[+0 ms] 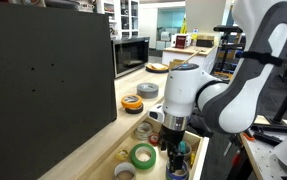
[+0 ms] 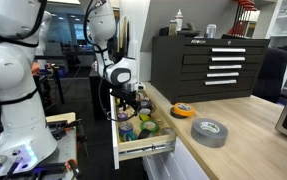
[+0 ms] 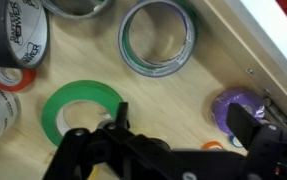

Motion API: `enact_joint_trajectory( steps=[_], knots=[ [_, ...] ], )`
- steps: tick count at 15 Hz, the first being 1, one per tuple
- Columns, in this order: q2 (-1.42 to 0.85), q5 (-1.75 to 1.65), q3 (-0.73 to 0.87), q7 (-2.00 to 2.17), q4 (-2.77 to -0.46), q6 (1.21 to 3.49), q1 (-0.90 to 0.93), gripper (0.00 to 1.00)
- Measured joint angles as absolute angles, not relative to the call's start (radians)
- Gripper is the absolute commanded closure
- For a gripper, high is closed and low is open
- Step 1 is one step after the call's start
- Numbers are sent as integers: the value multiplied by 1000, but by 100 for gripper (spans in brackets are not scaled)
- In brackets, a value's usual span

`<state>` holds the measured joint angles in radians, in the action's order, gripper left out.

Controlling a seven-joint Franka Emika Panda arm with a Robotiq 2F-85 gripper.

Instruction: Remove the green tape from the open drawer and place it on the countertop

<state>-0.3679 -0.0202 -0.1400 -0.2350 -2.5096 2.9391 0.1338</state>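
Down in the open drawer we see the gripper low over the rolls, fingers spread wide and gripping nothing. Green tape lies flat on the drawer floor, with both fingers above and clear of it. Purple roll sits by the right-hand finger. Countertop carries a big grey roll and an orange roll.

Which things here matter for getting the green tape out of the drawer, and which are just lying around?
For the job: green tape, open drawer, countertop, end effector.

Just lying about: grey tape roll, orange tape, purple tape, microwave, tool chest.
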Motion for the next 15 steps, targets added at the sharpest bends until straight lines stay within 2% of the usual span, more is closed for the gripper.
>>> enact_joint_trajectory(
  steps=[15],
  knots=[
    [-700, -121, -151, -317, -2183, 2943, 35, 0]
  ],
)
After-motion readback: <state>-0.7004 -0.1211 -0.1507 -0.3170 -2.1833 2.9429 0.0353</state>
